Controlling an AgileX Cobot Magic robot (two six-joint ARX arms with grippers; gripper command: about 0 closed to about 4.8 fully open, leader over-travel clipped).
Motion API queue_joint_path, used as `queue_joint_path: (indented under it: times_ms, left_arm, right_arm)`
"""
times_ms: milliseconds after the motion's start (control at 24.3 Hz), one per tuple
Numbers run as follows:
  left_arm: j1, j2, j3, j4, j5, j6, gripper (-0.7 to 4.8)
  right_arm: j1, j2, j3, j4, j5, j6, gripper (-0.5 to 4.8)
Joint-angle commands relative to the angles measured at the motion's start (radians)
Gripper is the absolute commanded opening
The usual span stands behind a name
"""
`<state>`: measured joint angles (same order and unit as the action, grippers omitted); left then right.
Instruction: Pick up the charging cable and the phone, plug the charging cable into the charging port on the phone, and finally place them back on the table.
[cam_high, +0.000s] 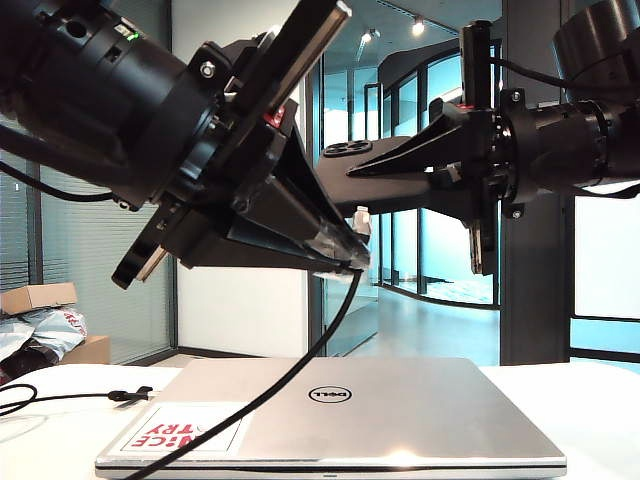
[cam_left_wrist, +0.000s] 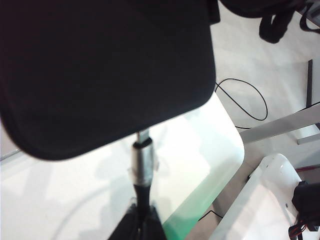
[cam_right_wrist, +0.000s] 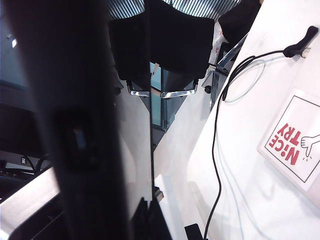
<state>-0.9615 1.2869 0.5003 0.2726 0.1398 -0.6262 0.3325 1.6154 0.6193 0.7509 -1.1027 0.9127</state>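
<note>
Table (cam_high: 600, 410): broad white top; both task things are lifted off it, so the pick-up step looks done.
Laptop (cam_high: 380, 400): closed silver lid with a red-lettered sticker (cam_high: 175, 432), lying directly under both arms; it takes up the spot where things would most naturally be set down.
Phone (cam_left_wrist: 100, 70): flat black slab held in the air above the laptop, its lower edge facing the plug.
Right gripper (cam_high: 365, 172): reaching in from the right, jaws closed tight on the phone's thin edge.
Left gripper (cam_high: 352, 262): reaching in from the left, jaws pinched shut on the cord just behind the plug.
Charging cable (cam_high: 300, 360): black cord hanging from the left gripper down across the laptop and trailing over the table.
Plug (cam_left_wrist: 143, 157): silvery tip right at the phone's edge; whether it is fully seated I cannot tell.
Left to do: finish seating if needed, then lay both back on the table.
</note>
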Motion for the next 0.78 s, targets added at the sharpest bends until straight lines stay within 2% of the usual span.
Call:
queue_joint_path:
  times_ms: [41, 206, 412, 783]
  left_arm:
    - [0.000, -0.003, 0.003, 0.046, -0.007, -0.003, -0.07]
    - [0.000, -0.003, 0.003, 0.094, -0.008, -0.064, -0.07]
    - [0.001, -0.003, 0.003, 0.124, -0.008, -0.063, -0.07]
    - [0.001, -0.003, 0.003, 0.126, -0.008, -0.062, -0.07]
  right_arm:
    - [0.002, -0.005, 0.007, 0.031, -0.026, 0.005, -0.01]
    - [0.001, -0.005, 0.007, 0.031, -0.014, 0.005, -0.01]
    - [0.001, -0.005, 0.007, 0.032, -0.019, 0.002, -0.01]
    - [-0.002, -0.005, 0.007, 0.034, -0.067, -0.100, -0.01]
